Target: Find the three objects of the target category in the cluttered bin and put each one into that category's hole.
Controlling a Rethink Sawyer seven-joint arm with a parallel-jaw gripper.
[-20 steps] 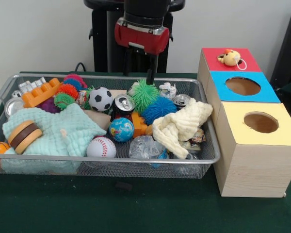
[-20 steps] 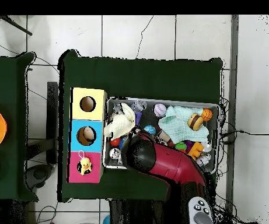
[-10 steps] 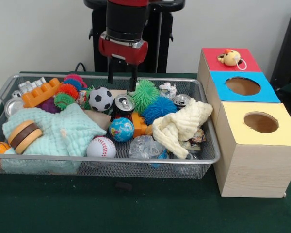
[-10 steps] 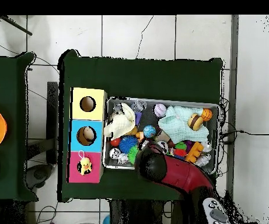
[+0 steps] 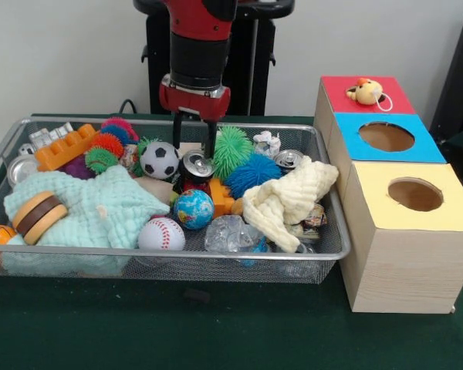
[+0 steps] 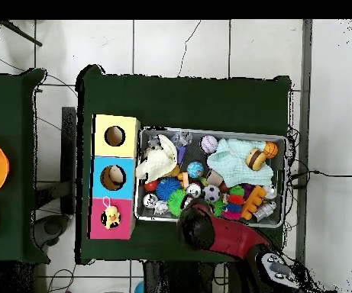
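The wire-mesh bin [image 5: 177, 252] is full of toys, cloths and cans. My gripper [image 5: 194, 145] is open and empty at the bin's back middle. Its fingers [image 5: 210, 140] hang just above an upright soda can [image 5: 197, 166], between a soccer ball [image 5: 160, 159] and a green spiky ball [image 5: 232, 149]. Three wooden boxes stand to the right: red top [image 5: 339, 94], blue top with a hole [image 5: 386, 136], yellow top with a hole [image 5: 414, 194]. In the overhead view the arm [image 6: 224, 236] hides the gripper at the bin's [image 6: 209, 131] lower edge.
The bin also holds a blue spiky ball [image 5: 252, 173], a globe ball [image 5: 193, 206], a baseball [image 5: 160, 233], a cream cloth [image 5: 285, 199], a mint cloth [image 5: 92, 204], a burger toy [image 5: 37, 216] and an orange brick [image 5: 65, 146]. A yellow duck toy [image 5: 365, 91] lies on the red box.
My gripper has moved left in the front view, from above the green spiky ball to above the soda can, and has come lower. The things in the bin have not moved.
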